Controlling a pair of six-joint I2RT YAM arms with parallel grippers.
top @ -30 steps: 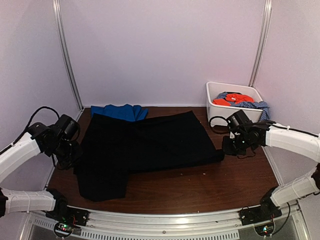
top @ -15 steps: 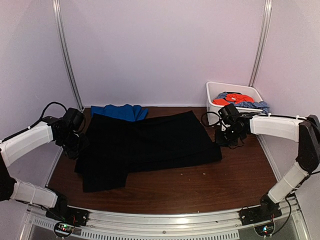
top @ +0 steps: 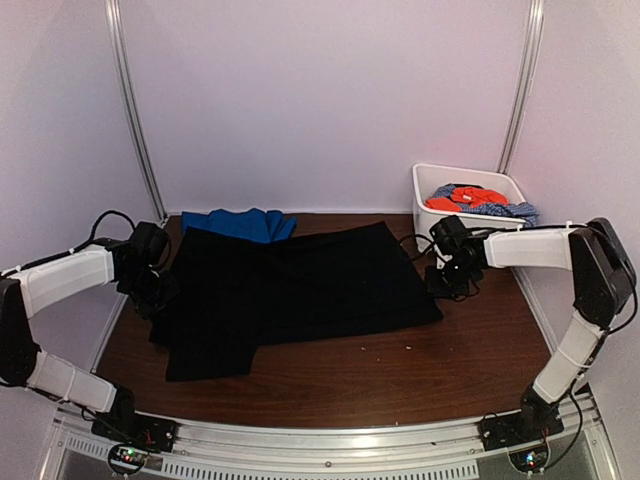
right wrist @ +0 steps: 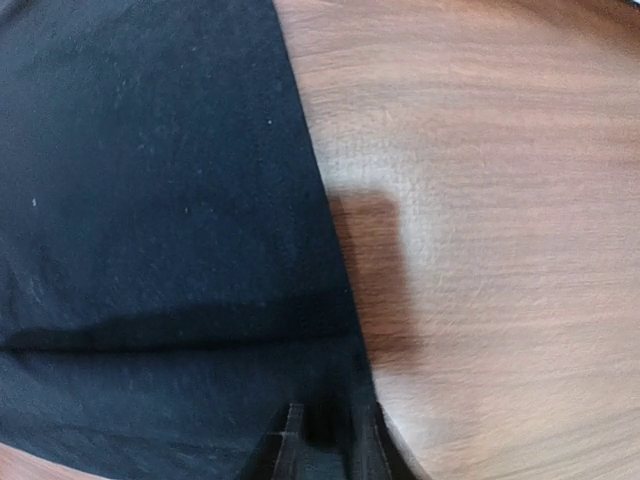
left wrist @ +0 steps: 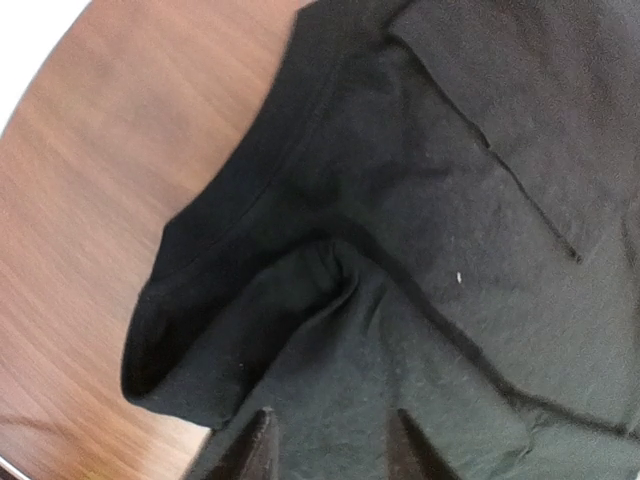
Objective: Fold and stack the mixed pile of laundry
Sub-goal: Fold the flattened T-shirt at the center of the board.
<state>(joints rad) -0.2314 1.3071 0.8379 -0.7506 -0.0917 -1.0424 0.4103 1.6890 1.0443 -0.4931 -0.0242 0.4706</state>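
A large black garment [top: 300, 290] lies spread flat across the brown table [top: 450, 360]. Behind it a royal-blue garment [top: 240, 222] lies folded at the far left. An orange-red garment [top: 470, 197] and a blue-white speckled one [top: 510, 210] sit in the white tub. My left gripper [top: 158, 295] is at the black garment's left edge; in the left wrist view it [left wrist: 332, 445] is open over a puckered fold of black cloth [left wrist: 420, 250]. My right gripper [top: 447, 285] is at the garment's right edge, and in its wrist view [right wrist: 328, 445] the fingers stand narrowly apart with black cloth [right wrist: 150, 200] between them.
The white tub [top: 425, 215] stands at the far right corner, close behind my right arm. White walls enclose the table on three sides. Bare wood [right wrist: 500, 200] lies right of the black garment. A metal rail [top: 330, 440] runs along the near edge.
Both grippers moved inward and slightly farther back along the black garment's side edges. The garment's right corner barely moved. The left gripper's fingers have parted.
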